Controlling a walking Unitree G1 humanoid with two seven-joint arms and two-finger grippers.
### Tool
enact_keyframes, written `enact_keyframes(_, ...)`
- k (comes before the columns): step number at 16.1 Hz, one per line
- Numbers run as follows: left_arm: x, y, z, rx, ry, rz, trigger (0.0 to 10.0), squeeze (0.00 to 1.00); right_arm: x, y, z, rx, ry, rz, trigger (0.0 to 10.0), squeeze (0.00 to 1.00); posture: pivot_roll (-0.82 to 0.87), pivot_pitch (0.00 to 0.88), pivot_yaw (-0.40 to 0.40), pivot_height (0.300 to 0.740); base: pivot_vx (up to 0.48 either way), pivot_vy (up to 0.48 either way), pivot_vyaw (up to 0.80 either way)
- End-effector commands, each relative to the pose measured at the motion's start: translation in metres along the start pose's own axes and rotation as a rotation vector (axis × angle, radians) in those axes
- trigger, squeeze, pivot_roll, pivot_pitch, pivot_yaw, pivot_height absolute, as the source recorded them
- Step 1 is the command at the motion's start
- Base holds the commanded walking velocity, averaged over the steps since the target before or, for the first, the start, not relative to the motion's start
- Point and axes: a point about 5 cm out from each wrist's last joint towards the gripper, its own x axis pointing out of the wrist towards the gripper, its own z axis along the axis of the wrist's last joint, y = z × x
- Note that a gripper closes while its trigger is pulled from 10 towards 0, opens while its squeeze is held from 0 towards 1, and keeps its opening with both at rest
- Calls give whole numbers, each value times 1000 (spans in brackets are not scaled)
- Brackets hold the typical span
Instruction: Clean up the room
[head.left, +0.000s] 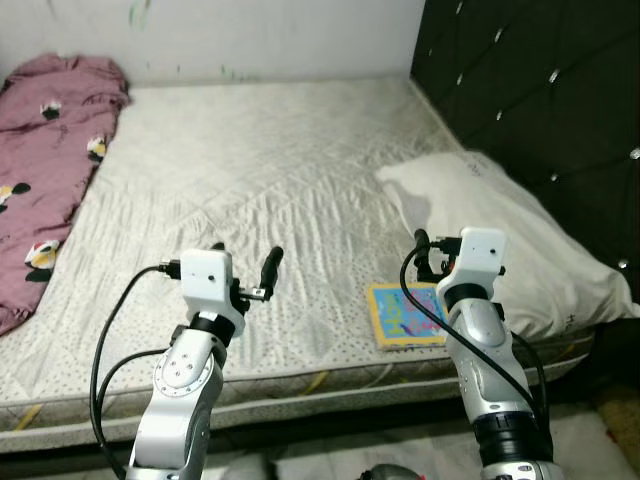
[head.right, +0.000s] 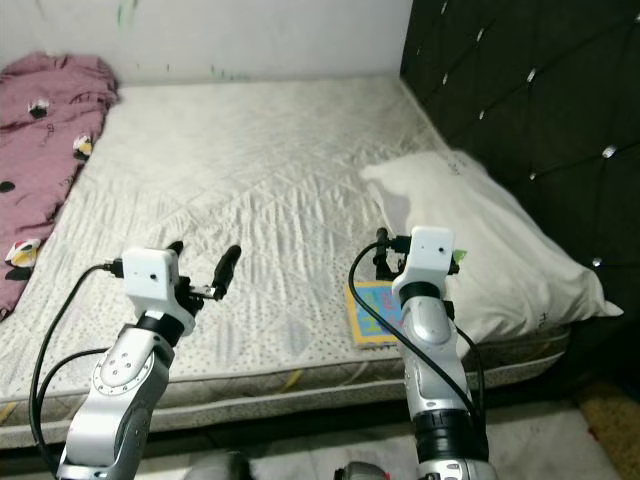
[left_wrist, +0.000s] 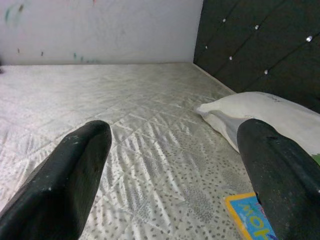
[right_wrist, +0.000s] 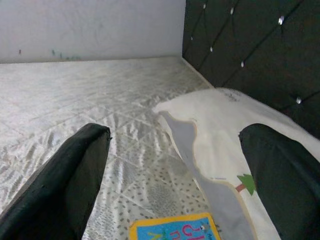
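Left wrist view: the two black fingers (left_wrist: 65, 185) of the left gripper (head.left: 245, 268) stand wide apart with nothing between them, raised above the near part of the mattress (head.left: 260, 200). Right wrist view: the fingers (right_wrist: 60, 185) of the right gripper (right_wrist: 175, 180) are likewise spread and empty, held above a colourful book (head.left: 405, 315) with a yellow border and blue cover. The book lies flat near the front edge of the mattress, just beside the white pillow (head.left: 490, 235); the right arm crosses in front of part of it. The pillow rests at the robot's right, against the dark tufted headboard (head.left: 540, 90). Across the bed, at the robot's far left, a maroon blanket (head.left: 45, 170) with a floral print lies bunched along the mattress edge, well apart from both grippers. A pale wall (head.left: 250, 35) closes the far side.
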Motion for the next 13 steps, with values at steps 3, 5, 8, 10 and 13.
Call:
enact_keyframes(3,-1,4,1,-9,-3,12,10000,0,1,4,5,8,-14,22,10000,0,-34,0,0,740,0,455,0)
enact_keyframes(5,-1,5,1,-6,-7,15,10000,0,3,5,5,7,-11,28,10000,0,-32,0,-4,740,0,454,0)
enact_keyframes(8,-1,6,0,-5,-3,31,10000,0,4,6,5,6,-12,36,10000,0,-31,0,-6,740,0,454,0)
enact_keyframes(10,-1,6,0,-4,-3,34,10000,0,4,6,6,6,-13,39,10000,0,-34,0,-6,740,0,454,0)
enact_keyframes(13,0,3,0,-6,-2,22,10000,0,4,6,7,2,-12,41,10000,0,-37,0,-7,740,0,454,0)
